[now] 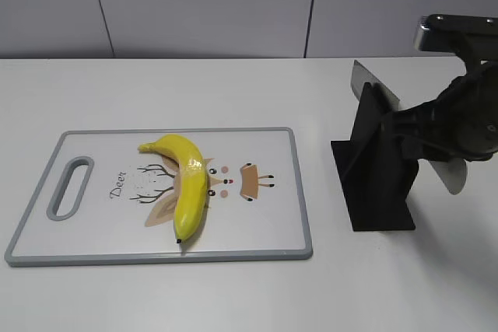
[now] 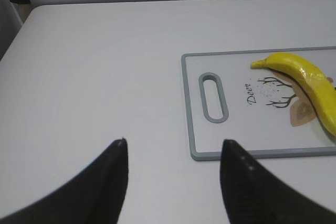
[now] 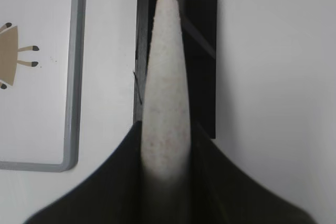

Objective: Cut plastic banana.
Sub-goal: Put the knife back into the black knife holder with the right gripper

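Observation:
The plastic banana (image 1: 185,180) is bright yellow and curved. It lies on a white cutting board (image 1: 93,231) with a grey rim and a deer drawing. The left wrist view shows the banana (image 2: 310,80) at the right edge. A knife with a pale handle (image 1: 456,176) and a grey blade (image 1: 372,83) rests in a black stand (image 1: 377,184) right of the board. My right gripper (image 3: 167,125) is shut on the knife handle (image 3: 167,66), which is still in the stand. My left gripper (image 2: 173,142) is open and empty over bare table, near the board's handle-end corner (image 2: 197,153).
The white table (image 1: 233,83) runs back to a grey panelled wall (image 1: 202,5). The board has a slot handle (image 1: 70,186) at its left end. The table's left edge shows in the left wrist view (image 2: 10,40).

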You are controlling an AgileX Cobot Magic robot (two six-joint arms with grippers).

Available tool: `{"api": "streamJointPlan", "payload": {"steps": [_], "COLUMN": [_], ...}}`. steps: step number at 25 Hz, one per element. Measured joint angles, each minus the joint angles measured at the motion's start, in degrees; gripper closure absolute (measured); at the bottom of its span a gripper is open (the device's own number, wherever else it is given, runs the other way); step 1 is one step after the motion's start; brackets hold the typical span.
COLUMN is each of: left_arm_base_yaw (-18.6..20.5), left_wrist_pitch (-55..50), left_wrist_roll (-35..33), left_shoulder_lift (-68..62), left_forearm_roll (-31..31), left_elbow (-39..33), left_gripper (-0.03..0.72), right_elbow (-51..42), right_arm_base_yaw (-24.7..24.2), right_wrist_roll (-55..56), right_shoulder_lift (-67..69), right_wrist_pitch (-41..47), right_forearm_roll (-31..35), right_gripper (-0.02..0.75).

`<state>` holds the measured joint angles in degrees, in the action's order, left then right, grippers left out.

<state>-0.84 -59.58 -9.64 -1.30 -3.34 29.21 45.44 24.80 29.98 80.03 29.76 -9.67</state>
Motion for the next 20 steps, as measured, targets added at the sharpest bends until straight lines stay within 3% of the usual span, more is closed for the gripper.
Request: {"api": "streamJointPlan", "payload": {"steps": [4, 6, 8, 11, 13, 20], "left_arm_base_yaw": [0.00, 0.00, 0.00, 0.00, 0.00, 0.00], "left_wrist_pitch": [0.00, 0.00, 0.00, 0.00, 0.00, 0.00], "left_wrist_roll": [0.00, 0.00, 0.00, 0.00, 0.00, 0.00], "left_shoulder_lift": [0.00, 0.00, 0.00, 0.00, 0.00, 0.00], "left_forearm_roll": [0.00, 0.00, 0.00, 0.00, 0.00, 0.00], "left_elbow": [0.00, 0.00, 0.00, 0.00, 0.00, 0.00], "left_gripper": [0.181, 0.205, 0.225, 0.238, 0.241, 0.242], "right_elbow": [0.00, 0.00, 0.00, 0.00, 0.00, 0.05], "right_arm_base_yaw": [0.00, 0.00, 0.00, 0.00, 0.00, 0.00], "right_wrist_roll": [-0.38, -0.95, -1.68, -2.68, -4.01, -20.82], "right_shoulder_lift": [0.27, 0.27, 0.27, 0.21, -0.52, -14.18], "right_wrist_pitch": [1.04, 1.62, 1.89, 2.02, 2.33, 6.85], "right_forearm_roll": [4.13, 5.11, 5.80, 6.38, 6.80, 13.47], "right_gripper": [0.573, 0.537, 0.423, 0.189, 0.097, 0.076]}}
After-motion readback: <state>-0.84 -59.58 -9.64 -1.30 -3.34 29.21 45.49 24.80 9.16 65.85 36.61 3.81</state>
